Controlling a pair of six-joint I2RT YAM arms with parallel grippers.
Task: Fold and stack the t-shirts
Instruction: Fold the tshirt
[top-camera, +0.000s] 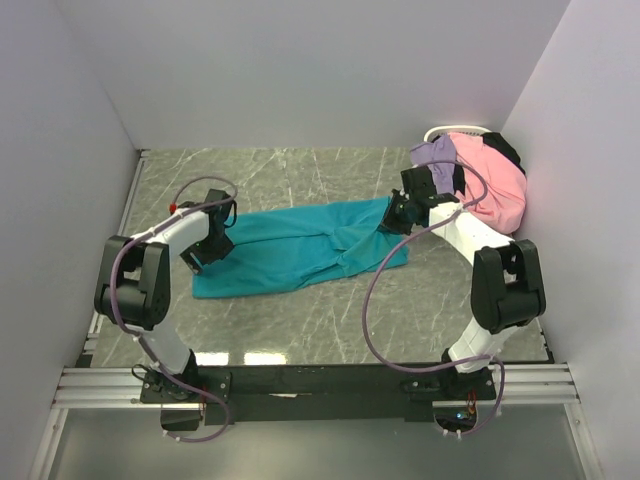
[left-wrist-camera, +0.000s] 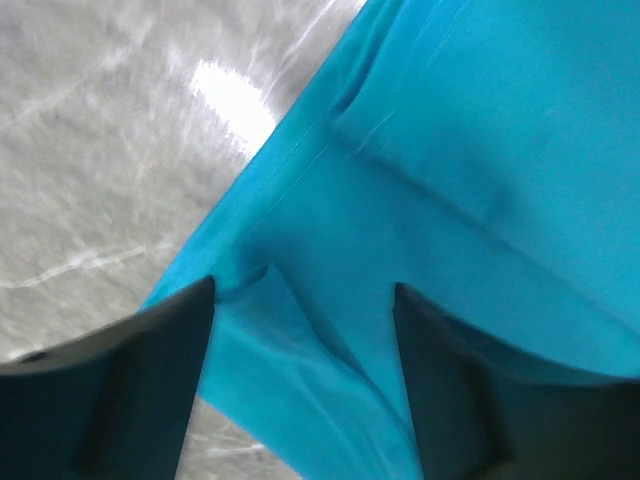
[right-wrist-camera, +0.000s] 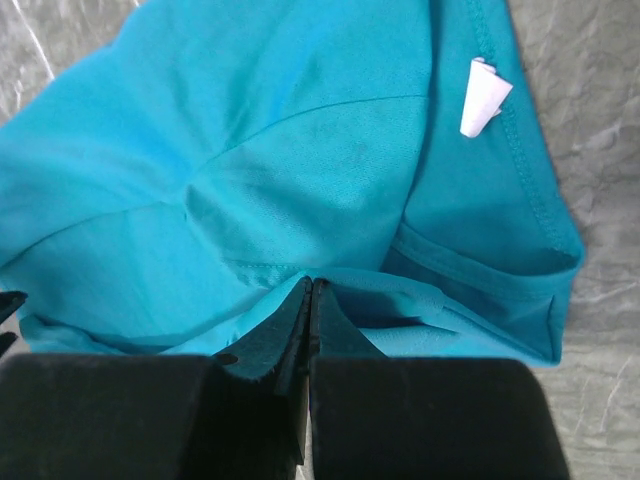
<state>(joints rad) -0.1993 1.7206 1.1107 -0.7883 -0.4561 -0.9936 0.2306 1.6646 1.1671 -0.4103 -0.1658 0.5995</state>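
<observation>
A teal t-shirt lies spread across the middle of the marble table. My left gripper is at the shirt's left end. In the left wrist view it is open, its fingers straddling a raised fold of the teal cloth. My right gripper is at the shirt's right end. In the right wrist view it is shut, its tips pinching a fold of the teal cloth beside the collar and a white label. Pink, lavender and black shirts are heaped at the back right.
The heaped shirts lie in a white wire-rimmed basket in the back right corner, just behind the right arm. White walls close in the table on the left, back and right. Purple cables loop from both arms over the table's front part.
</observation>
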